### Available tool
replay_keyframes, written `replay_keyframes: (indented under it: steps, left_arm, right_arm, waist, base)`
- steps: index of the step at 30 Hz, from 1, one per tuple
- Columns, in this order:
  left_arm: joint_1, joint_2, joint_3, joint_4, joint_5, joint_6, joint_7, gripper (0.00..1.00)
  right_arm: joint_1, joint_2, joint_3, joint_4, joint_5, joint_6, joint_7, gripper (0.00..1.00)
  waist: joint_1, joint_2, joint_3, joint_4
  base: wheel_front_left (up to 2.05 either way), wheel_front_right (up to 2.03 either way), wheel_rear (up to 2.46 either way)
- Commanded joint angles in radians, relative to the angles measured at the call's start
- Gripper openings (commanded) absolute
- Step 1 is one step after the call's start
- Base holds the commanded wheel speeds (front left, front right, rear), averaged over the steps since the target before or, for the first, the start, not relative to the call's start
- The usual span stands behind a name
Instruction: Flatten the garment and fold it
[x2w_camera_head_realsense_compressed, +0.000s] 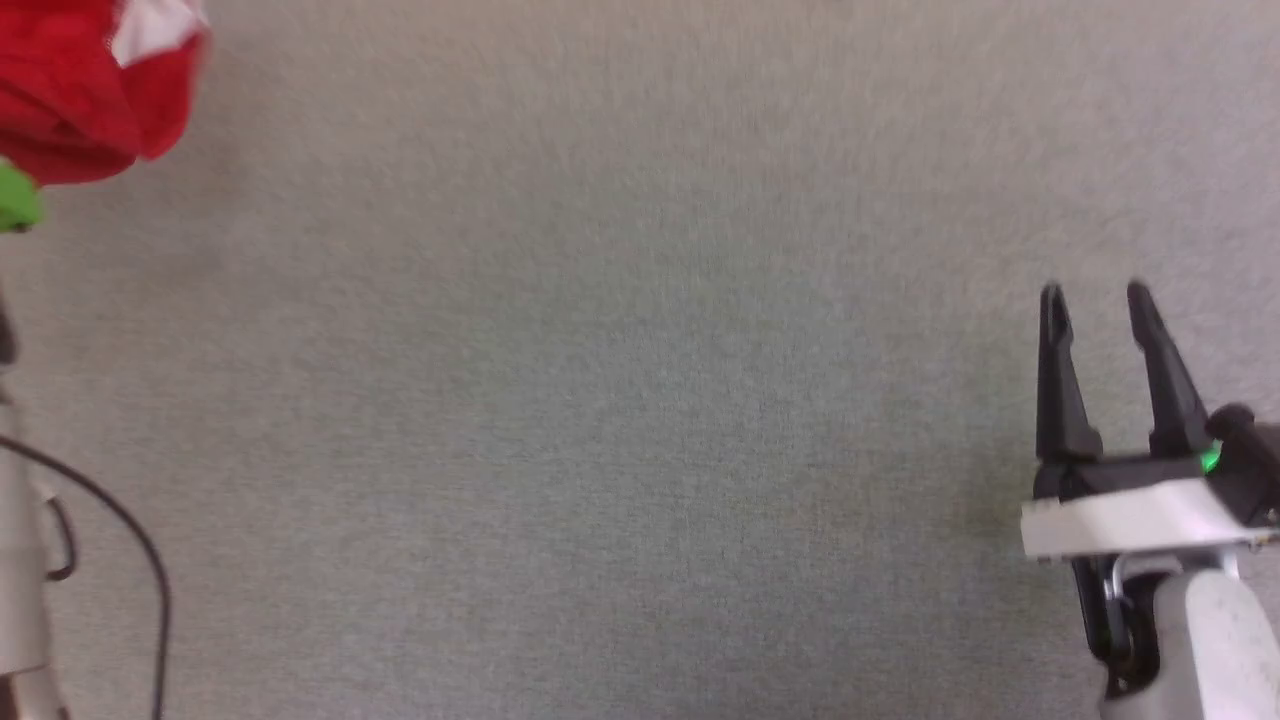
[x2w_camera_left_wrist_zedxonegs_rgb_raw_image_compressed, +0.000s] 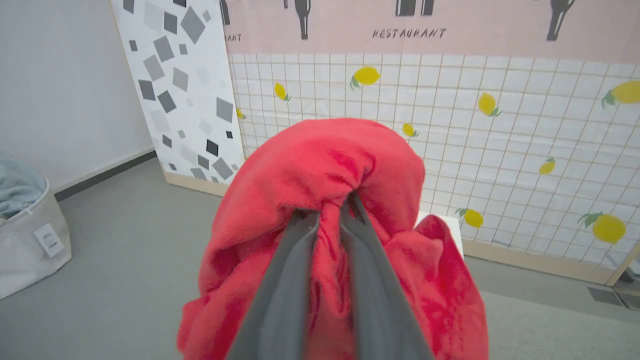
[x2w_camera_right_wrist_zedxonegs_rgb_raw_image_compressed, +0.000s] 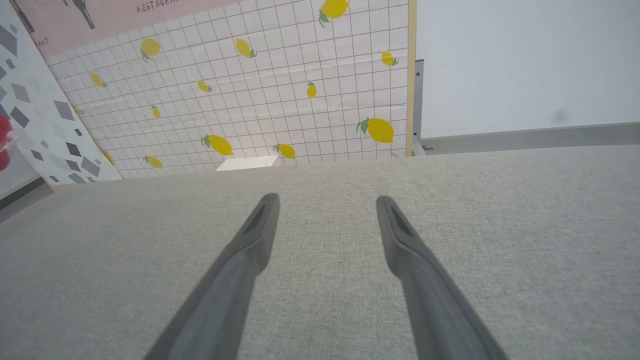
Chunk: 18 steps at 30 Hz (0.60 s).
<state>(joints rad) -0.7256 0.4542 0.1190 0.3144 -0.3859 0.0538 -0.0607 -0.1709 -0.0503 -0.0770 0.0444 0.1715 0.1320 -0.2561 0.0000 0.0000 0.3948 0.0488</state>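
My left claw (x2w_camera_left_wrist_zedxonegs_rgb_raw_image_compressed: 332, 207) is clamped on the garment (x2w_camera_left_wrist_zedxonegs_rgb_raw_image_compressed: 325, 165). Its two fingers (x2w_camera_left_wrist_zedxonegs_rgb_raw_image_compressed: 285, 280) run almost together with a fold of red cloth pinched between them. The rest of the cloth bunches over the tips and hangs down on both sides.

From the head camera the garment is a blurred red wad with a white patch, up in the far left corner over the grey surface (x2w_camera_head_realsense_compressed: 600, 400). I can't tell whether it touches the surface there. A spot of bright green (x2w_camera_head_realsense_compressed: 15, 200) shows just below the wad at the left edge. Nearer to me, a pale forearm (x2w_camera_head_realsense_compressed: 20, 580) with a looping black cable (x2w_camera_head_realsense_compressed: 140, 550) runs down that edge.

My right claw (x2w_camera_head_realsense_compressed: 1095, 295) is at the near right, well apart from the garment. Its fingers are spread wide and point toward the far side, and it holds nothing. Its wrist camera shows it low over the bare weave of the surface.

Past the far edge stand a lemon-print panel (x2w_camera_right_wrist_zedxonegs_rgb_raw_image_compressed: 275, 90) and a speckled panel (x2w_camera_left_wrist_zedxonegs_rgb_raw_image_compressed: 185, 90). A pale basket (x2w_camera_left_wrist_zedxonegs_rgb_raw_image_compressed: 25, 250) with blue cloth in it sits on the floor at the left of the left wrist view.
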Motion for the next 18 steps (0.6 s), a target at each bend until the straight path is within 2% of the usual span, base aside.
replay_keyframes:
  steps: [1,8,18]
  left_arm:
    - [-0.022,-0.017,-0.022,0.004,0.018,-0.013,-0.034,0.00]
    - [-0.063,-0.108,-0.155,0.000,0.047,-0.078,-0.108,0.00]
    - [-0.001,-0.301,-0.328,-0.018,-0.020,-0.141,-0.054,0.00]
  right_arm:
    - [0.026,0.000,-0.006,0.005,0.007,-0.001,-0.006,1.00]
    - [0.101,0.000,-0.015,0.010,0.008,-0.001,-0.006,1.00]
    - [0.159,0.000,-0.016,0.002,-0.018,-0.001,-0.006,1.00]
  waist:
    - [0.0000,0.0000,-0.168,0.030]
    - [0.0000,0.0000,-0.304,-0.017]
    - [0.0000,0.0000,-0.376,-0.156]
  base:
    - [0.00,0.00,0.00]
    - [0.00,0.00,0.00]
    - [0.00,0.00,0.00]
